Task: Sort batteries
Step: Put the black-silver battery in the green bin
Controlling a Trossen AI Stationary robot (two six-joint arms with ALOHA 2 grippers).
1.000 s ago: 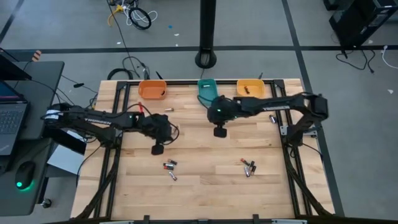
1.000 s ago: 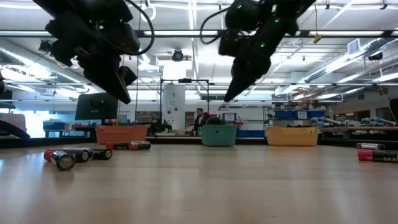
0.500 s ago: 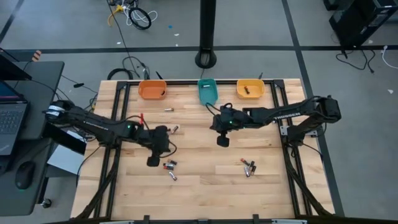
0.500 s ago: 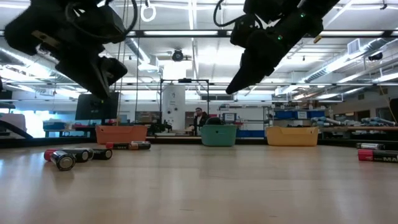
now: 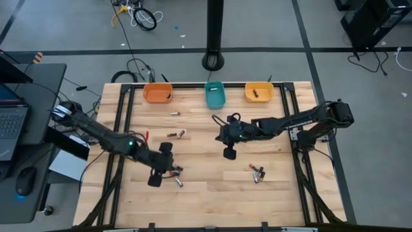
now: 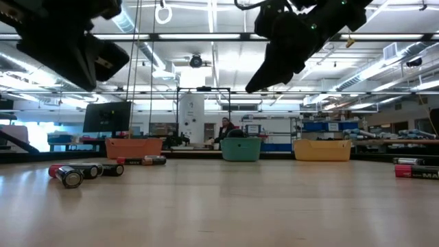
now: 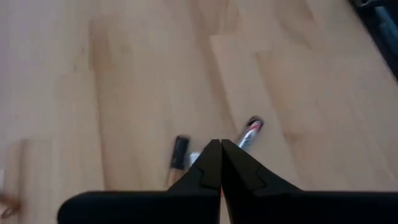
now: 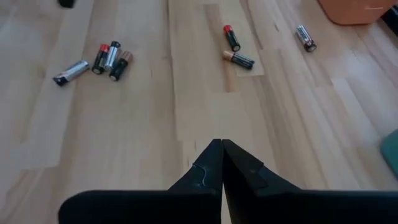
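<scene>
Two grippers hang empty above the wooden table, jaws pressed together: the left gripper over the near-left cluster of batteries, the right gripper mid-table, more batteries lying near-right.

The only legible lettering is "MA", in white capitals on the red-and-black cylindrical battery lying on the pale wooden worktop at the right edge of the low view. White print on the dark right arm is too small to read.
</scene>
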